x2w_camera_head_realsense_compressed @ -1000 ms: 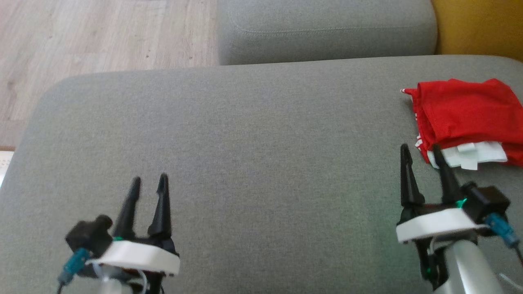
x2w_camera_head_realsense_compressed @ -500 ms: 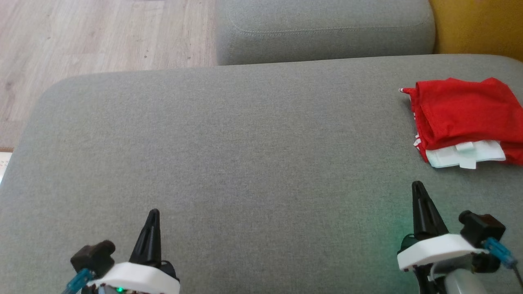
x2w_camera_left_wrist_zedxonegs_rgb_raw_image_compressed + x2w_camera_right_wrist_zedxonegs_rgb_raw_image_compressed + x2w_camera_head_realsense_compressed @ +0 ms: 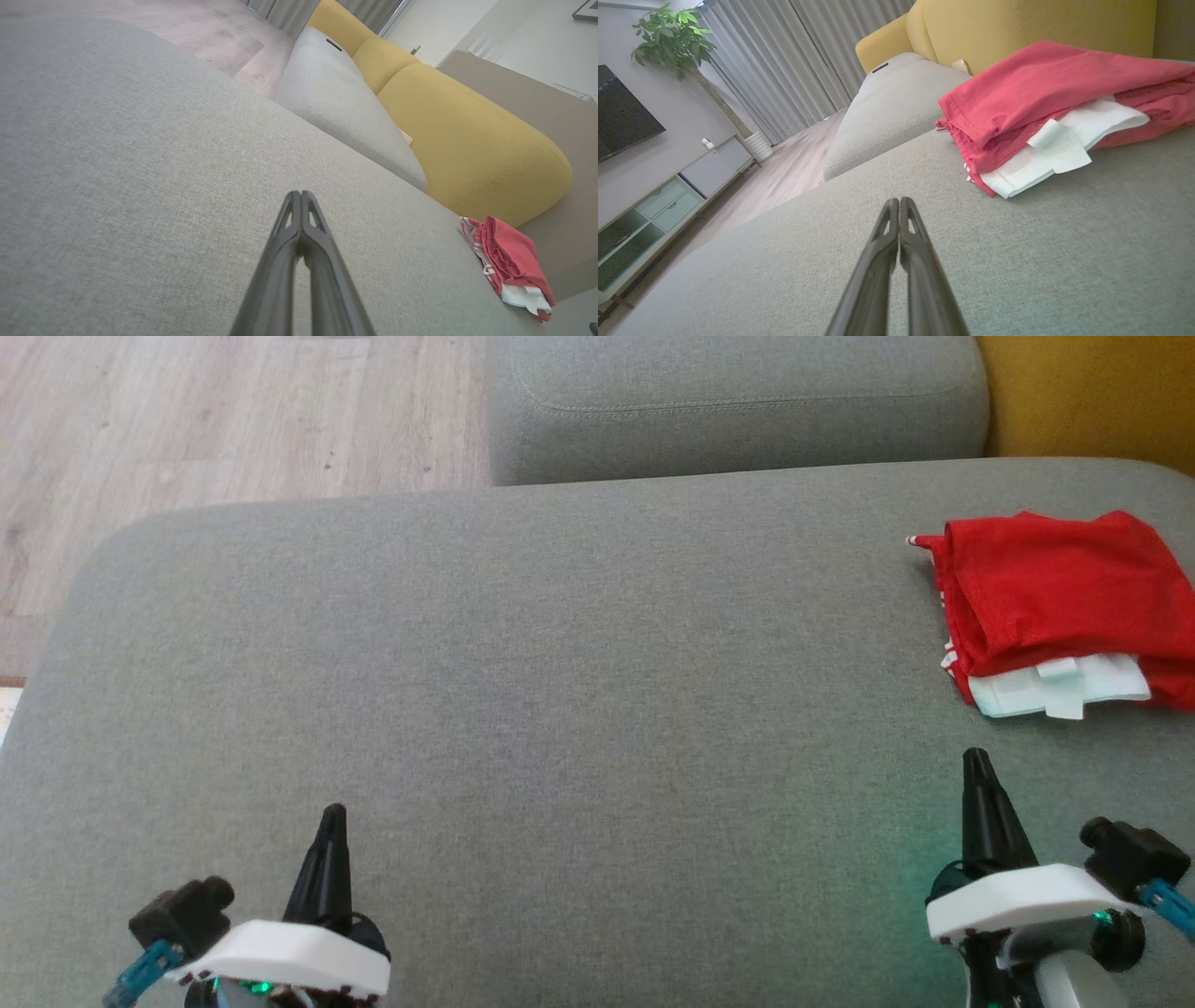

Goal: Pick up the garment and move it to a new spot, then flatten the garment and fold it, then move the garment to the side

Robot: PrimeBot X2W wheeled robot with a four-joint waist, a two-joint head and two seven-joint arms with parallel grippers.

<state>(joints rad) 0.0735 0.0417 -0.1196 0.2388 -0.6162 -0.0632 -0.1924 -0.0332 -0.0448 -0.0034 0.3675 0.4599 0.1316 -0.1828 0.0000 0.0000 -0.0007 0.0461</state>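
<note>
The garment (image 3: 1064, 597) is a folded red piece with a white lining and tag showing at its near edge. It lies at the right side of the grey sofa seat (image 3: 560, 691). In the left wrist view the garment (image 3: 511, 259) sits far right, and in the right wrist view the garment (image 3: 1055, 102) lies just ahead to the right. My right gripper (image 3: 976, 761) is shut and empty, a short way in front of the garment. My left gripper (image 3: 331, 817) is shut and empty at the near left, over bare cushion.
A second grey cushion (image 3: 738, 401) lies beyond the seat, with a yellow backrest (image 3: 1083, 392) at the far right. Wooden floor (image 3: 215, 420) runs past the seat's left and far edge. A cabinet (image 3: 668, 196), dark screen and plant stand across the room.
Both grippers have shut from open and drawn back toward me. The right one has pulled away from the garment's near edge. The garment stays put.
</note>
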